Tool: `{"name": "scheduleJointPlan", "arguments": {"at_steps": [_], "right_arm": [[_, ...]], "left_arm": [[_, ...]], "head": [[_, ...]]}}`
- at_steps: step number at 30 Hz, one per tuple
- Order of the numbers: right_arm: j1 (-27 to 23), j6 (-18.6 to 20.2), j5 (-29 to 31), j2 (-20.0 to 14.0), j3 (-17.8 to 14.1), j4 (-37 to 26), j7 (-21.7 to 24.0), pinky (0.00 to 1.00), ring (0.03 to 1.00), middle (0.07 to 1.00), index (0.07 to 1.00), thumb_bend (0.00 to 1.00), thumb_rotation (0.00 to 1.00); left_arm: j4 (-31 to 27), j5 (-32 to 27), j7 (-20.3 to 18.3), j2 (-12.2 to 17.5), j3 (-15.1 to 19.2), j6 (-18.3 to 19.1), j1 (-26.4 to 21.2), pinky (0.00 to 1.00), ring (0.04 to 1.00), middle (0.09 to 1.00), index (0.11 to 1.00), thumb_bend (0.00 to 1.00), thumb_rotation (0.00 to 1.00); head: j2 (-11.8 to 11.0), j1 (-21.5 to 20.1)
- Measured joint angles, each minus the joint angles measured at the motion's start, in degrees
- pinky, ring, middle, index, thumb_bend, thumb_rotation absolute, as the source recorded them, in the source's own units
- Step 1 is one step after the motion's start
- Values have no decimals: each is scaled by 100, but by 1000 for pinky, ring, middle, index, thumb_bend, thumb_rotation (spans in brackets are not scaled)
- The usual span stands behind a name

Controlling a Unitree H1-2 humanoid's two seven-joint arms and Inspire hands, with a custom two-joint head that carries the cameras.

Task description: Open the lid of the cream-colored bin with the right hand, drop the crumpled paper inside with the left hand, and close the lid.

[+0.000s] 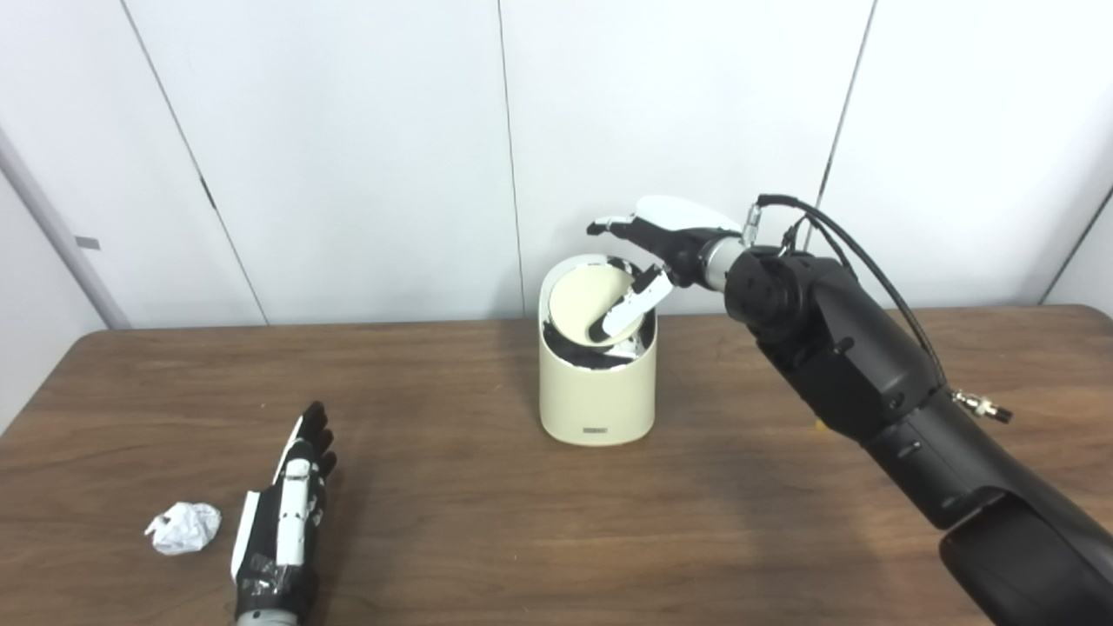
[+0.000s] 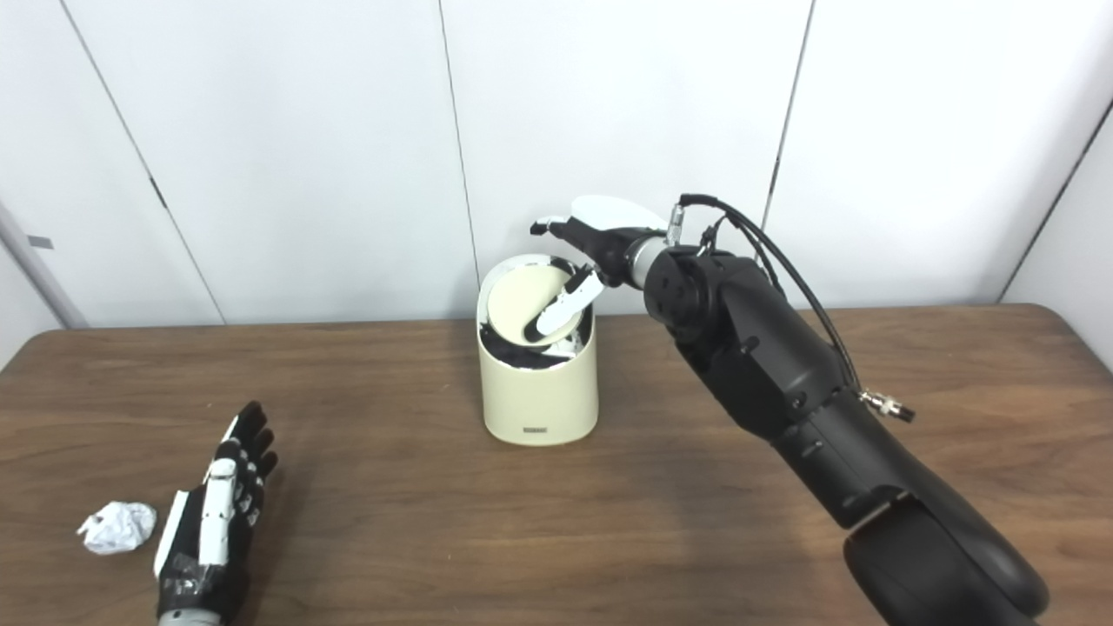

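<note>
Right hand [image 1: 665,248] over the bin [image 1: 596,382] near the table's [image 1: 487,522] far edge, one finger pressing the tilted lid [image 1: 583,304], fingers spread, grasping nothing. Left hand [image 1: 283,513] flat, released, near the front-left corner, just beside the crumpled paper [image 1: 183,527].

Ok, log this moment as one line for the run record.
stage: lid opening | right hand: fingers pressing lid tilted inward on bin | left hand: open, empty, above table | crumpled paper: table, beside left hand
</note>
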Motion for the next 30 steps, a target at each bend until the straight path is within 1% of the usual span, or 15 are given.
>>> {"name": "scheduleJointPlan", "arguments": {"at_steps": [4,10,17,21,24,30], "right_arm": [[2,-99,-2,1,4,36,-66,1000,983,947,924,900,409],[12,-137,-1,9,3,36,-134,1000,982,944,921,885,382],[51,-157,4,2,-25,15,-172,999,979,946,928,894,454],[102,-79,19,-26,-88,-156,-96,957,964,944,929,886,454],[109,-57,21,-26,-132,-225,-25,912,930,933,928,887,459],[131,65,43,-57,-349,-521,63,876,928,937,924,882,463]], "left_arm": [[0,-4,7,-6,11,1,0,1000,1000,1000,993,364,982],[0,-5,2,-5,11,0,-1,1000,1000,1000,998,344,994],[-1,-7,7,-7,12,0,1,1000,1000,1000,995,346,988],[0,-4,13,-9,13,0,1,1000,1000,1000,991,343,977],[0,9,20,-15,12,0,-1,1000,1000,999,988,340,989],[0,40,35,-20,13,0,-3,1000,1000,998,982,334,998]], "head": [[0,-18],[9,-9],[26,0],[26,0],[26,0],[44,-9]]}}
